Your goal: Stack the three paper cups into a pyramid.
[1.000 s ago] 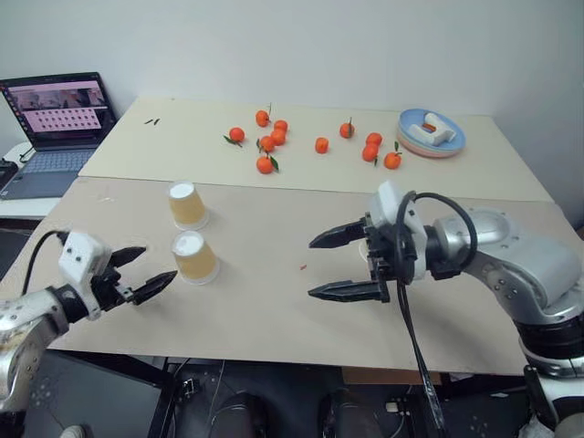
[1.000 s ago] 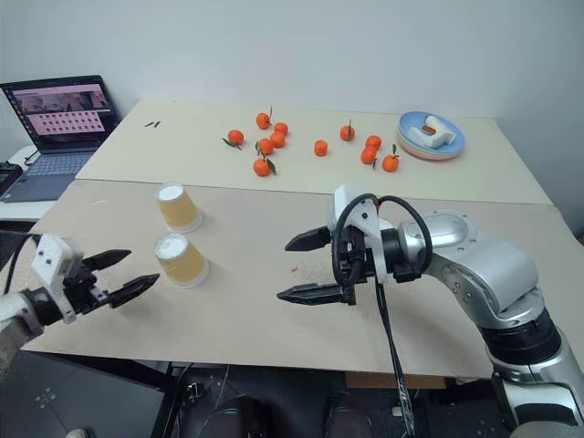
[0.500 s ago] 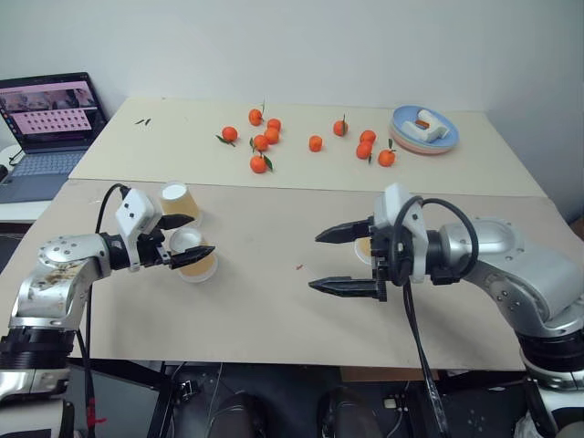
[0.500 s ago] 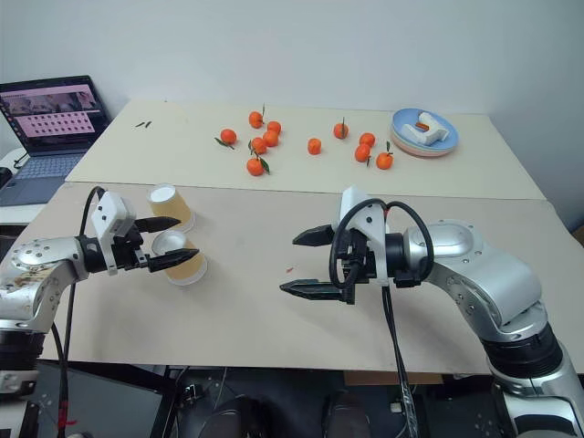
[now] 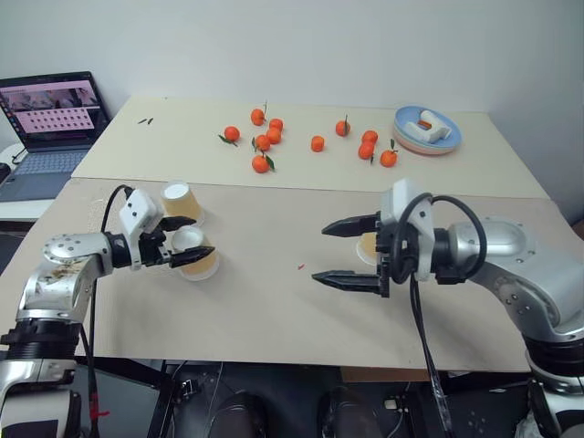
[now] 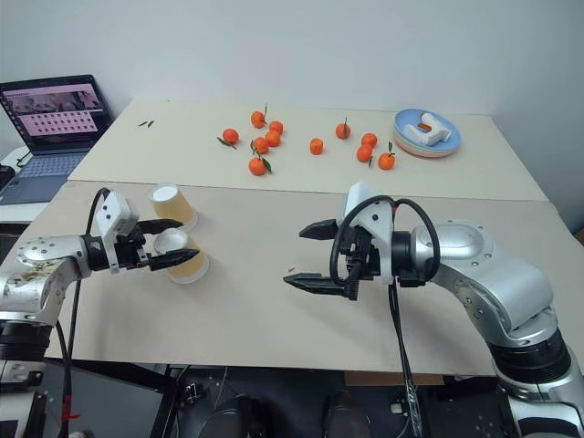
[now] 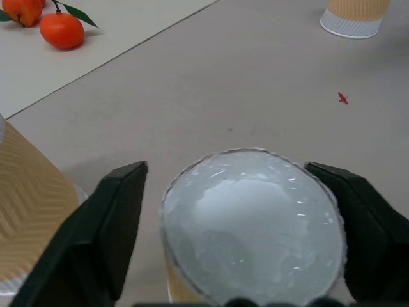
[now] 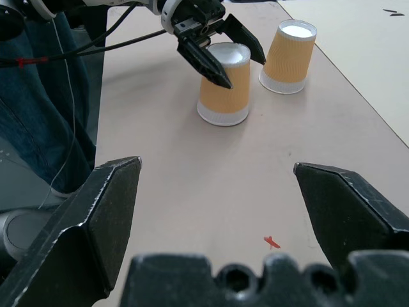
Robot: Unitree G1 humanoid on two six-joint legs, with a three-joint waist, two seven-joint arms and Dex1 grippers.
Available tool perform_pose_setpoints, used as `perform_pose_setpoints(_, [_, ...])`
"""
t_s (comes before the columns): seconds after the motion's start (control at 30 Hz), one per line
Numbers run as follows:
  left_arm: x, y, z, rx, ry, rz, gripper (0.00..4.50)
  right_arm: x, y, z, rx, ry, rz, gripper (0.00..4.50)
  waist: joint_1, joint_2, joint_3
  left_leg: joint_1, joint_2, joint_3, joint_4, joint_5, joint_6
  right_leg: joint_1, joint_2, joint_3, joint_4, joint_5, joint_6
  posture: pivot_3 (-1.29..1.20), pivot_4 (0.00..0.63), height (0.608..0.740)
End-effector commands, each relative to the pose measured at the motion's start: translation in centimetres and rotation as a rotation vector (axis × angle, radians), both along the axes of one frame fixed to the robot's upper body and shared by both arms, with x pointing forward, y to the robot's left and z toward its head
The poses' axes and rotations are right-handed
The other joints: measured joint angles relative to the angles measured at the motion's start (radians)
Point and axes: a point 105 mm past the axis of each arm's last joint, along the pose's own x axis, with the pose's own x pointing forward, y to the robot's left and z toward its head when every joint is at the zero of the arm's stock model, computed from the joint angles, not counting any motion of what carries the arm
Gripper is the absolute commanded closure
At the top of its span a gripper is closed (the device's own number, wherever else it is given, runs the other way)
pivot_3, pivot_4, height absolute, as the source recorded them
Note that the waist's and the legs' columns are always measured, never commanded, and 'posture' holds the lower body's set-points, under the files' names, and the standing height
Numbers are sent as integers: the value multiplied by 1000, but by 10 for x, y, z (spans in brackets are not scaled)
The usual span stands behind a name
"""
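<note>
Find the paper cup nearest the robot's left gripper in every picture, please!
Left eye view: near cup, lower left.
Right eye view: lower left too.
Left wrist view: close up between black fingers.
Right wrist view: far off, straight ahead.
Landmark: second cup standing beside it.

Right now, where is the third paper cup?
In the left eye view, the third paper cup stands on the table's right half, just behind the right gripper, largely hidden by it.

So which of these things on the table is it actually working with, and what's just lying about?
In the job:
- near cup, between the left end effector fingers
- cup behind it
- third cup, by the right end effector

Lying about:
- tangerines
- blue plate
- laptop
</note>
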Motion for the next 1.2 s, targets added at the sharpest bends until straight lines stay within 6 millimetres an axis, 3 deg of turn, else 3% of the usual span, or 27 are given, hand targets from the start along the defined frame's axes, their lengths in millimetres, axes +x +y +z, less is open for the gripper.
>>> perform_pose_setpoints(0.03, [2,-1,12,4,-41,-11,1438,2,-5,10,2,-54,-24,0,0,0,0,0,0,0,0,0,0,0,0,0,0,0,0,0,150,680])
perform_pose_setpoints(0.23, [3,-11,18,5,-52,-46,1438,6,-8,11,-1,-66,-46,0,0,0,0,0,0,0,0,0,0,0,0,0,0,0,0,0,150,680])
perform_pose_setpoints(0.33, [4,-29,25,-13,-67,-103,1438,9,-10,11,-10,-74,-62,0,2,0,0,0,0,0,0,0,0,0,0,0,0,0,0,0,150,680])
perform_pose_setpoints(0.47, [10,-98,43,-53,-128,-310,1438,15,-13,10,-20,-87,-93,0,19,0,0,-1,-1,-1,2,0,0,1,0,-1,0,0,1,0,150,680])
perform_pose_setpoints(0.57, [8,-128,44,-57,-138,-413,1438,19,-12,9,-24,-95,-107,0,20,-1,0,-3,-2,-2,4,0,1,2,0,-3,0,1,2,0,150,680])
perform_pose_setpoints(0.67, [9,-160,32,-36,-125,-514,1438,21,-11,8,-21,-103,-121,0,2,0,0,-2,-2,-2,3,0,1,1,0,-1,0,1,3,0,150,680])
perform_pose_setpoints(0.83, [12,-178,8,22,-80,-586,1438,20,-8,10,-8,-114,-135,0,-7,0,0,-2,-2,-1,3,0,1,1,1,-1,0,0,3,0,150,680])
perform_pose_setpoints(1.07, [15,-177,5,24,-81,-592,1438,19,-10,13,-3,-119,-152,0,-1,0,1,-3,-2,-2,3,0,1,0,0,-1,0,0,3,0,150,680])
perform_pose_setpoints(1.2, [14,-177,21,-18,-128,-587,114,20,-10,12,0,-113,-153,0,0,0,1,-3,-2,-2,3,0,1,0,0,-1,0,0,3,0,150,680])
